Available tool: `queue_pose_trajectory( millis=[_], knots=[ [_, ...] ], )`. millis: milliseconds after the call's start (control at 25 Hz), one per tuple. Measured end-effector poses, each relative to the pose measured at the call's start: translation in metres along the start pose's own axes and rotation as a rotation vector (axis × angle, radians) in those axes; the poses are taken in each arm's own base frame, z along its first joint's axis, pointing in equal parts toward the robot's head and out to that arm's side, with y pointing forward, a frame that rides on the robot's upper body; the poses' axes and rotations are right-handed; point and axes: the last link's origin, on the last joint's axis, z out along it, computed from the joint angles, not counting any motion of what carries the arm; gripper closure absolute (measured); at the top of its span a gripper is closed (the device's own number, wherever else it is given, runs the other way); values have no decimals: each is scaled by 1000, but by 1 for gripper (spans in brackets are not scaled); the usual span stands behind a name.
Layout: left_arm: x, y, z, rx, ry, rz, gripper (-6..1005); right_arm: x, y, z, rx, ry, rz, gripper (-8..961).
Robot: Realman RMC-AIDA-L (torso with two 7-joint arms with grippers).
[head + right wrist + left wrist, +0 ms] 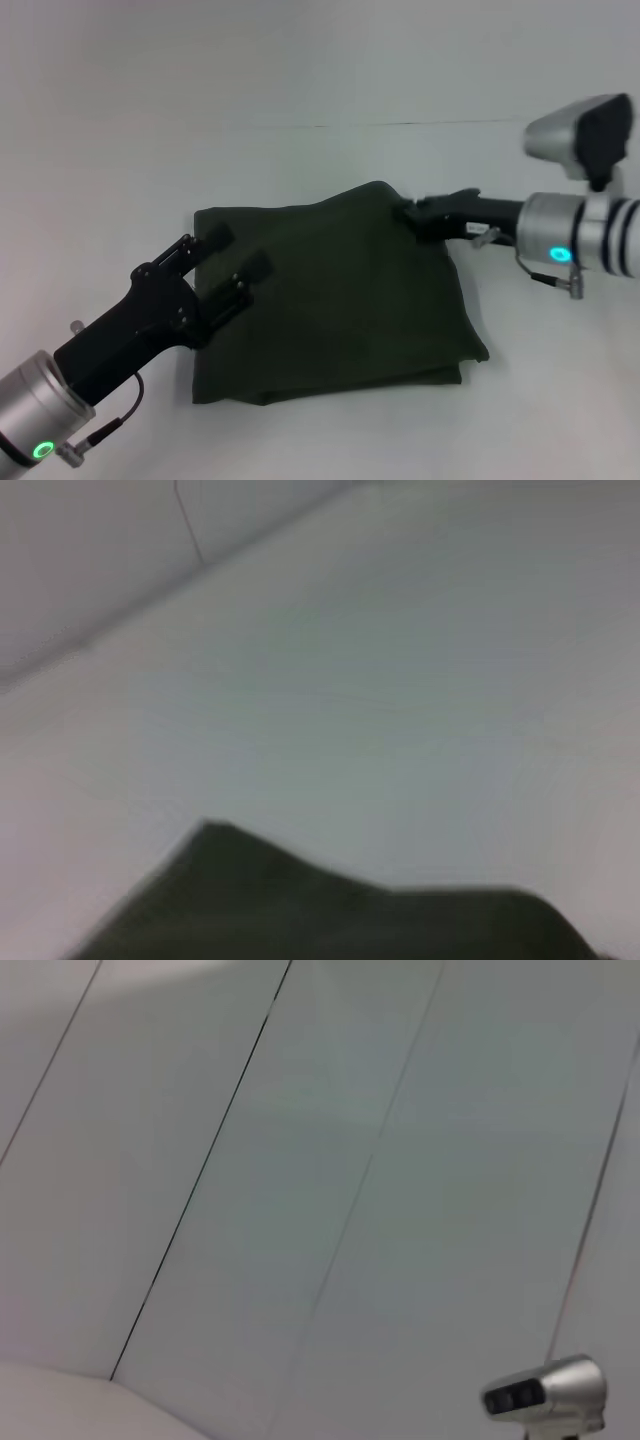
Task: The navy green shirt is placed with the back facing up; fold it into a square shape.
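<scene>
Shirt: the plain dark olive-green shirt of soft matte fabric (340, 295) lies folded into a roughly square bundle in the middle of the white tabletop (300, 80); no sleeves or collar show.
Orientation: the bundle sits slightly skewed, a little wider across than deep, so its long axis runs left to right; the far right corner rises into a peak, and a lower layer peeks out along the near edge and the near right corner.
Left gripper: the black left gripper (232, 258) hovers at the shirt's left edge, coming in from the near left; its jaws stand apart with nothing between them, one finger over the far left corner and the other over the cloth.
Right gripper: the black right gripper (408, 211) reaches in from the right to the raised far right corner; its tips meet the fabric there, and the jaws are closed on it.
Right wrist view: a dark fold of the shirt (330, 915) against the pale tabletop.
Left wrist view: grey wall panels and a silver camera housing (550, 1392).
</scene>
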Motion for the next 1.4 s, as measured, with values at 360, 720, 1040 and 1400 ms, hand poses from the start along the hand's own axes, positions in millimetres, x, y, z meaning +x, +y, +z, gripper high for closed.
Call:
queue_pose_trajectory(
  millis=[360, 720, 1040, 1400],
  knots=[
    [18, 0, -13, -56, 23, 28, 273, 9, 2, -68, -177, -269, -32, 932],
    [33, -1, -27, -102, 7, 80, 267, 44, 6, -148, -306, -354, -78, 614],
    [27, 6, -23, -191, -85, 91, 273, 57, 20, -165, -442, -275, -95, 247],
    [10, 9, -18, -275, -363, -32, 276, 49, 28, -139, -553, -19, -122, 49]
  ],
)
